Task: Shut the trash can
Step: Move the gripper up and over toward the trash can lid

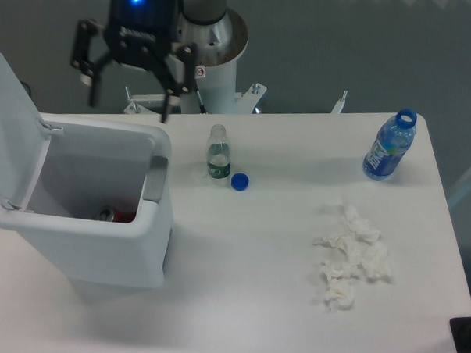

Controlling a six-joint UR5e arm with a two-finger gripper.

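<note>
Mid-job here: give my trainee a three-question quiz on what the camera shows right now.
1. True or false: the bin lid is shut.
2. The pincer is: A) open, empty B) shut on the small bottle C) shut on the lid.
3. What lies just right of the small bottle?

Key: 1 false, the lid stands open; 2 A; 3 a blue cap.

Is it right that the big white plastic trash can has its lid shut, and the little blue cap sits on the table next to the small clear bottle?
Not quite. The camera view shows the big white plastic trash can with its flat white lid standing open, not shut. The little blue cap does sit on the table beside the small clear bottle.
</note>
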